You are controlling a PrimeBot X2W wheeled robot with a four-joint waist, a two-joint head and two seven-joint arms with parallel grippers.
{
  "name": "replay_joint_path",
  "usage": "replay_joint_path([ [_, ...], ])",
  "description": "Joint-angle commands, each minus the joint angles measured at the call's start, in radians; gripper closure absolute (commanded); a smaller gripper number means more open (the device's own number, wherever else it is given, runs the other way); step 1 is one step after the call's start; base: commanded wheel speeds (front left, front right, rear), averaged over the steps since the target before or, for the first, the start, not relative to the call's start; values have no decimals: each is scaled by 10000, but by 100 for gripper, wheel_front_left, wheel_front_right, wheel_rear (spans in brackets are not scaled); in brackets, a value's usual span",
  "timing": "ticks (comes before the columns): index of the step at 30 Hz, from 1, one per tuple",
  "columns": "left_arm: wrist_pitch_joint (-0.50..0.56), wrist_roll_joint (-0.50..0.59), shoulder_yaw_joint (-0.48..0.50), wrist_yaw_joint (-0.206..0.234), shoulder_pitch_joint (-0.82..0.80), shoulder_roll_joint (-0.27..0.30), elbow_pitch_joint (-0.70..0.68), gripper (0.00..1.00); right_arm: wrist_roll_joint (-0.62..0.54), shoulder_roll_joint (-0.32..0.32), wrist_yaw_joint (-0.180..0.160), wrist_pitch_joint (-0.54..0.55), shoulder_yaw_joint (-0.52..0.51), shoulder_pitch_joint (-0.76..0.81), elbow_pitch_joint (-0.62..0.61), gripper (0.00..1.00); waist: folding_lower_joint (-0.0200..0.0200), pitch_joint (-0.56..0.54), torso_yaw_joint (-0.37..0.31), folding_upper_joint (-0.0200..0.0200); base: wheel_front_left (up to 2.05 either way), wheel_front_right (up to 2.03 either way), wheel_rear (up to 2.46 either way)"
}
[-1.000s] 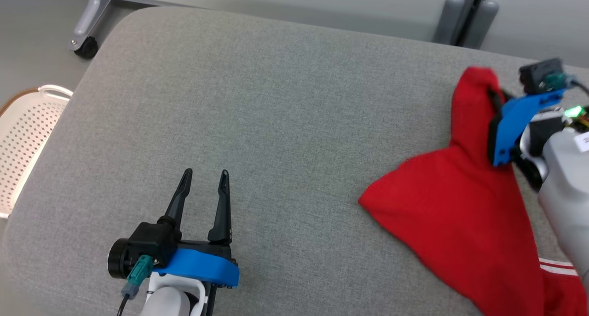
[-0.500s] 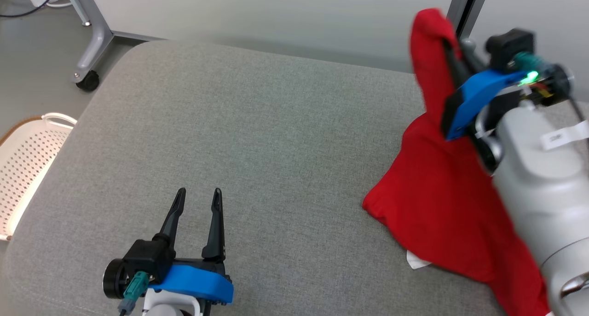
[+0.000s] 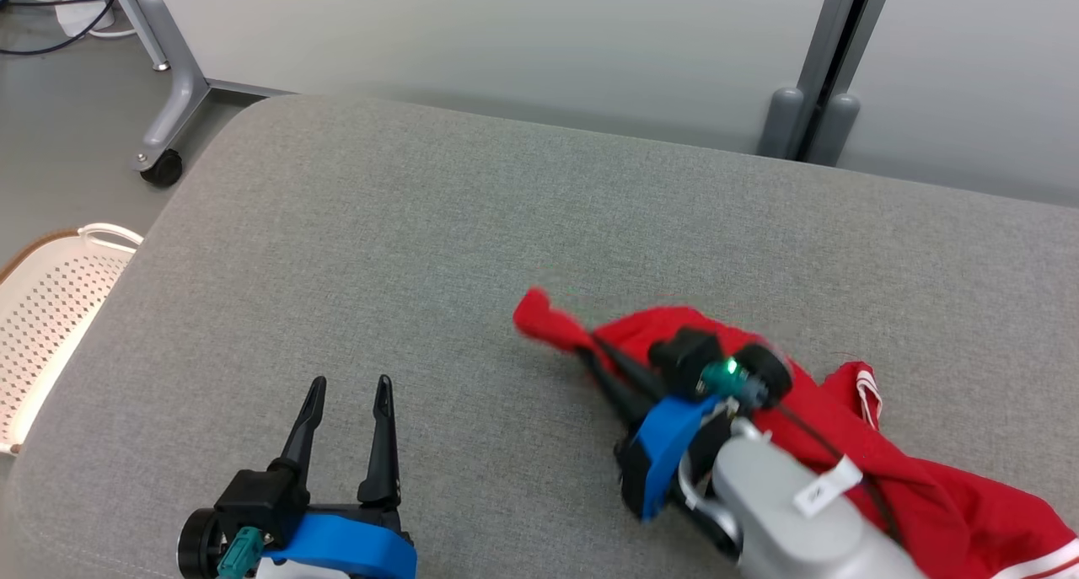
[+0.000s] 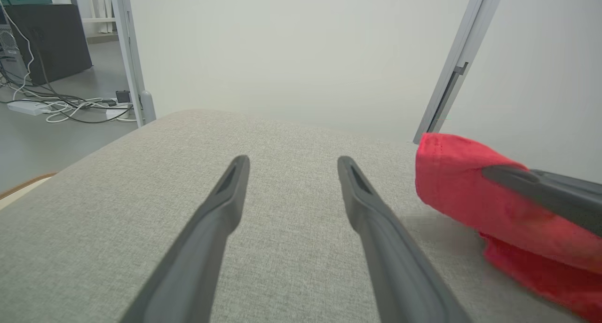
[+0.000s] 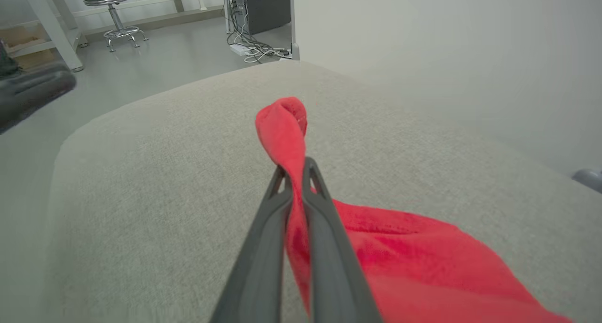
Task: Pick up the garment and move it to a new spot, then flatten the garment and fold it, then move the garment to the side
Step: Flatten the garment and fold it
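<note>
- Head view: the red garment (image 3: 944, 495) lies bunched on the right half of the grey cushion (image 3: 472, 217), trailing toward the lower right edge. The right gripper (image 3: 587, 353) is low over the cushion, its two fingers pinched together on one end of the cloth, with a small tuft poking past the tips toward the middle. Gripping an end rather than the bulk looks meant to let the rest drag along behind. The left gripper (image 3: 350, 385) sits at the lower left with its fingers spread wide, holding nothing. It is well apart from the cloth and is probably kept out of the way. A white basket (image 3: 50, 309) stands off the cushion's left edge.
- Left wrist view: bare cushion lies between the wide-spread fingers. The garment's pinched end is off to the right, with a dark finger of the other arm across it.
- Right wrist view: the fingers are closed on a fold of red cloth that loops up beyond their tips, and the rest spreads down to the right on the cushion. I judge the move to a new spot is under way, with flattening and folding not yet done.
</note>
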Motion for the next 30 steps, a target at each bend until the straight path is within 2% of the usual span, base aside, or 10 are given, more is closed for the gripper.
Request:
replay_joint_path([
  [1,-48,-17,21,-1,5,-7,5,0,100,26,2,-59,279,472,-290,100,1,1,-2,0,0,0,0],
  [5,-48,-18,-39,-33,-102,-7,73,0,757,8,2,-63,1047,1342,-1377,100,1,-51,18,0,0,0,0],
  [10,-48,27,-1,-38,-101,-7,112,0,1160,10,2,-51,1793,1984,-2095,100,1,-130,-34,0,0,0,0],
  [11,-48,42,10,-46,-90,-7,123,0,1269,6,2,-32,1931,2040,-2223,79,1,-145,-52,0,0,0,0],
  [12,-48,52,30,-42,-70,-8,120,0,1354,23,3,-38,2067,2080,-2338,0,1,-154,-91,0,0,0,0],
  [16,-48,107,152,-50,74,-7,84,0,1386,17,3,-47,2271,2228,-2512,0,1,-194,-298,0,0,0,0],
  [20,-48,145,239,-46,148,-5,38,0,1074,18,3,-64,1821,2359,-2601,0,1,-276,-618,0,0,0,0],
  [23,-48,217,326,-45,218,-7,15,0,624,-51,2,-71,682,2603,-2788,0,1,-351,-882,0,0,0,0],
  [30,-48,432,681,-103,396,-7,-48,0,-458,-919,3,-69,-2562,3853,-3946,0,1,-546,-1584,0,0,0,0],
])
